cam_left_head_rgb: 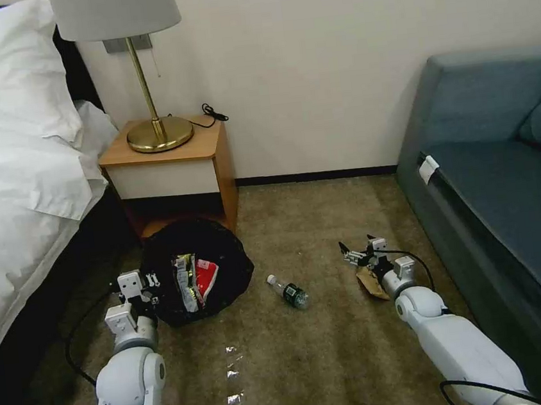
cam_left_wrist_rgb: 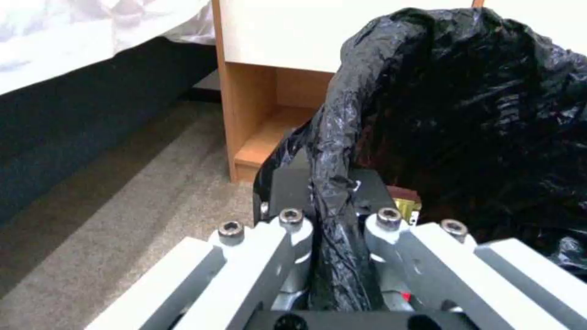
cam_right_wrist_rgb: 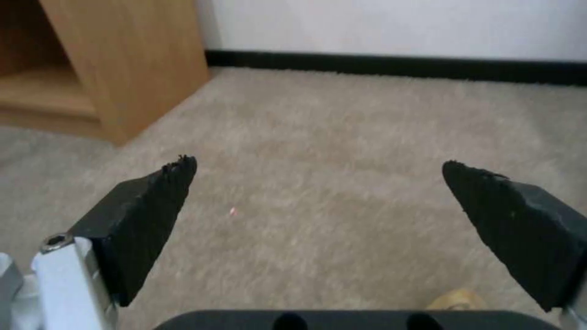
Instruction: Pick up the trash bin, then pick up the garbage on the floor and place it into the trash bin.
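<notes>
My left gripper (cam_left_wrist_rgb: 330, 229) is clenched on the bag-covered rim of the trash bin (cam_left_head_rgb: 223, 243), the crinkled black liner pinched between both pads in the left wrist view. The bin hangs above the carpet (cam_left_head_rgb: 324, 222) just in front of the nightstand (cam_left_head_rgb: 169, 161), beside the bed (cam_left_head_rgb: 11, 191). Inside it lie the red-and-white wrapper (cam_left_head_rgb: 206, 279) and the dark-and-yellow snack wrapper (cam_left_head_rgb: 185, 281), touching each other.

My right gripper (cam_left_head_rgb: 361, 251) hangs low over the floor with its fingers (cam_right_wrist_rgb: 150, 201) spread wide and nothing between them. The crumpled brown paper (cam_left_head_rgb: 370, 282) lies on the carpet directly under my right wrist, near the sofa (cam_left_head_rgb: 508, 190). The small bottle (cam_left_head_rgb: 287, 291) lies on its side between the bin and that paper, apart from both.

Handling, as I judge it: the bin looks light, but the liner film is thin and slick, so the grip should include the stiff rim beneath it, not the film alone. The paper is soft and will crush; I would close across its raised middle. The bottle is smooth and round and may roll on the carpet; I would take it across the body, near the label.
</notes>
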Controlling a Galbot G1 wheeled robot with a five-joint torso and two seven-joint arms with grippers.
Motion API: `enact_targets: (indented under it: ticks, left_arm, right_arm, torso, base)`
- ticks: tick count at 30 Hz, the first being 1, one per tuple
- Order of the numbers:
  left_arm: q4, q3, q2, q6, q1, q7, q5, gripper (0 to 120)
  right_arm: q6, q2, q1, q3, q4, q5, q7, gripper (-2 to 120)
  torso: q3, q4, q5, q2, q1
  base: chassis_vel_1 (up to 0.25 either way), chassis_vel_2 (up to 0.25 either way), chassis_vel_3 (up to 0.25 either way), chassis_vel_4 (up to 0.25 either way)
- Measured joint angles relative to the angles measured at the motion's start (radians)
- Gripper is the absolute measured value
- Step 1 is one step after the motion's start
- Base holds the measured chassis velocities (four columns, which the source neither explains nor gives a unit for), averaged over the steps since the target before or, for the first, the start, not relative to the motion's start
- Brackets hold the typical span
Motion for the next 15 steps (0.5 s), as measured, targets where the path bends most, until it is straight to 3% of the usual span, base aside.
enact_targets:
  ticks: [7,15]
  left_arm:
    - [-0.008,-0.004,0.019,0.000,0.006,0.002,-0.004,5]
    - [-0.013,0.008,0.010,0.001,0.012,0.003,0.005,5]
  right_arm:
    - [-0.030,0.021,0.017,-0.001,-0.034,-0.010,-0.036,100]
    - [-0.037,0.036,0.030,0.000,-0.084,-0.030,-0.057,100]
  torso:
    - [0.000,0.0001,0.0000,0.000,0.000]
    - [0.000,0.0001,0.0000,0.000,0.000]
  base:
    - [0.000,0.000,0.000,0.000]
    - [0.000,0.000,0.000,0.000]
